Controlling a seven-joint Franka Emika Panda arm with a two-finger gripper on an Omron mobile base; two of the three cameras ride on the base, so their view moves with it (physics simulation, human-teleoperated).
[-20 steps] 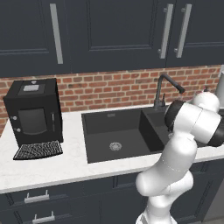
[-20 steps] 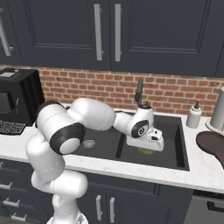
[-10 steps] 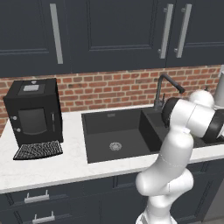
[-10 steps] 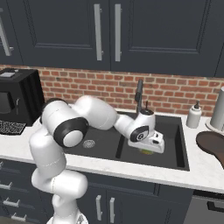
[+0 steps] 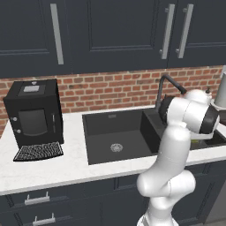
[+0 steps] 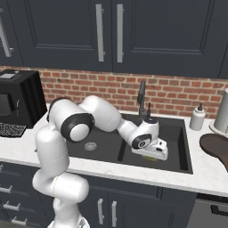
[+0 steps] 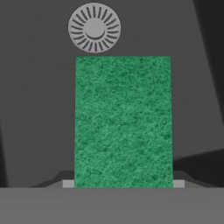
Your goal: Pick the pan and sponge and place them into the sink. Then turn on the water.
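Small green rectangular sponge point(image 7: 123, 121) held between the two tips of the hand point(image 6: 155, 152), low inside the big black matte sink point(image 6: 181, 133). Long side pointing straight at the round silver drain point(image 7: 94, 27) just ahead.

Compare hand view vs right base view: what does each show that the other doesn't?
Hand view alone: the sponge's green top close up, held between the end effector tips, with a round drain beyond it. Right base view alone: the pan on the counter at right, soap bottle, faucet, coffee machine, cabinets. Both: the black sink, with the end effector low in its right basin.
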